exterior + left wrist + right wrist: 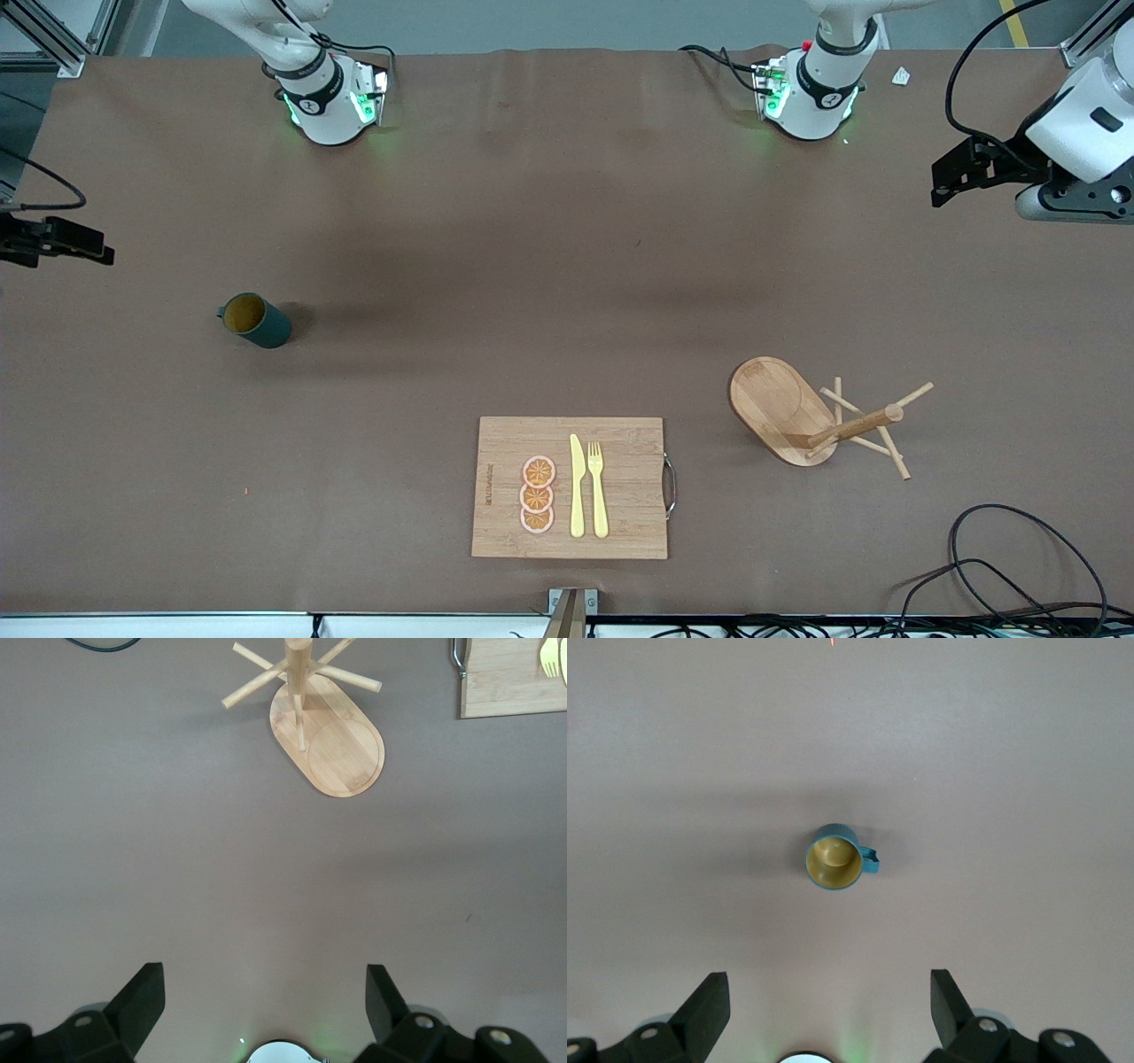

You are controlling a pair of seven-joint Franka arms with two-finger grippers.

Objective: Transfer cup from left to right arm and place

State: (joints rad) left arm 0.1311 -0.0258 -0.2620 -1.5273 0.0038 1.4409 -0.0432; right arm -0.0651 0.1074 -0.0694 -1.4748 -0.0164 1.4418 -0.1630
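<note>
Cup point(256, 321) stands upright on the brown worktop point(496, 266) toward the right arm's end, its yellow inside showing, well apart from everything else. Right pincer point(824, 1014) hangs above the worktop near the cup, fingers spread wide and holding nothing. Left pincer point(263, 1010) hangs over the left arm's end, likewise wide open and empty. A wooden mug rack point(819, 416) stands at that end, beside a cutting board point(571, 487) carrying a yellow knife point(577, 487), fork point(598, 489) and orange slices point(537, 494).
</note>
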